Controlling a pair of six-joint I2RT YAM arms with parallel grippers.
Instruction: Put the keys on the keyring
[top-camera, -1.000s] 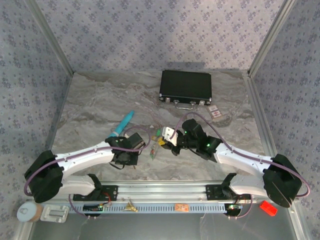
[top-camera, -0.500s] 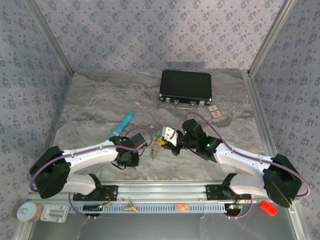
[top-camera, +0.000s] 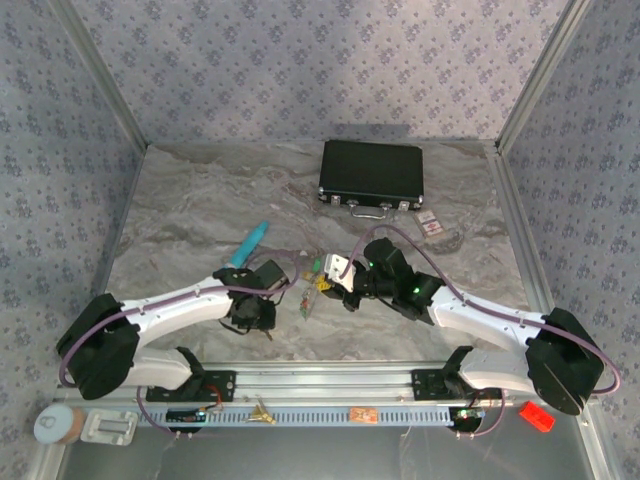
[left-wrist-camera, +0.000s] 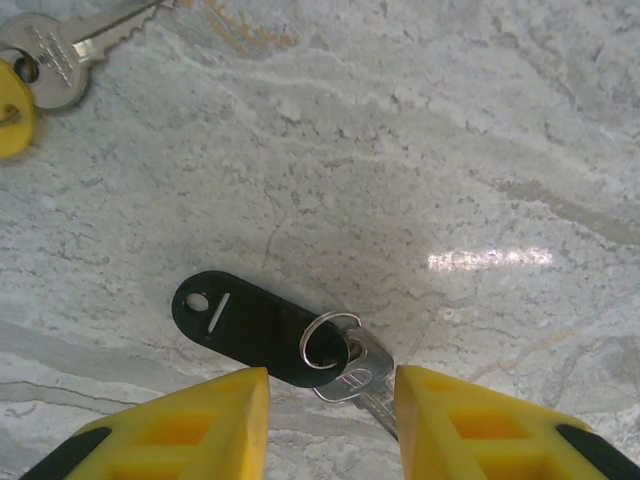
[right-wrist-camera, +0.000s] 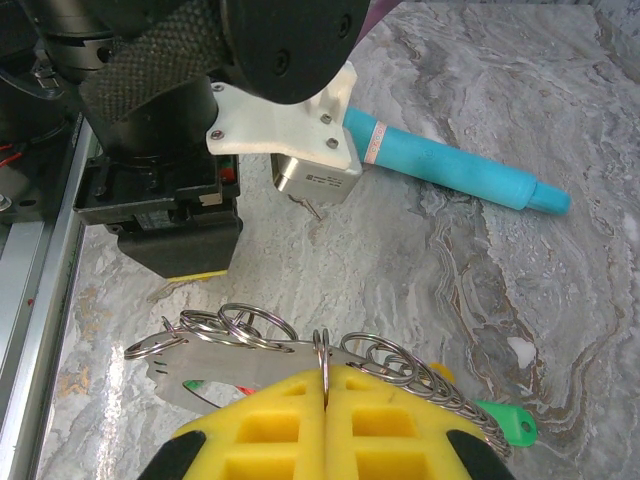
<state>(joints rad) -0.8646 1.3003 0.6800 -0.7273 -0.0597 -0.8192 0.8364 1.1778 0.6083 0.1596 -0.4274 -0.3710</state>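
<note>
The left arm reaches in low from its base, its forearm stretched toward the middle and its wrist bent downward; the left gripper points down, its yellow fingers standing apart with a clear gap between them; the right arm stretches in from the opposite side, its wrist turned toward the other arm; the right gripper has its yellow pads pressed flat together, pinching the keyring upright in the seam; the left wrist sits just ahead of the right claw's tips, near but apart.
</note>
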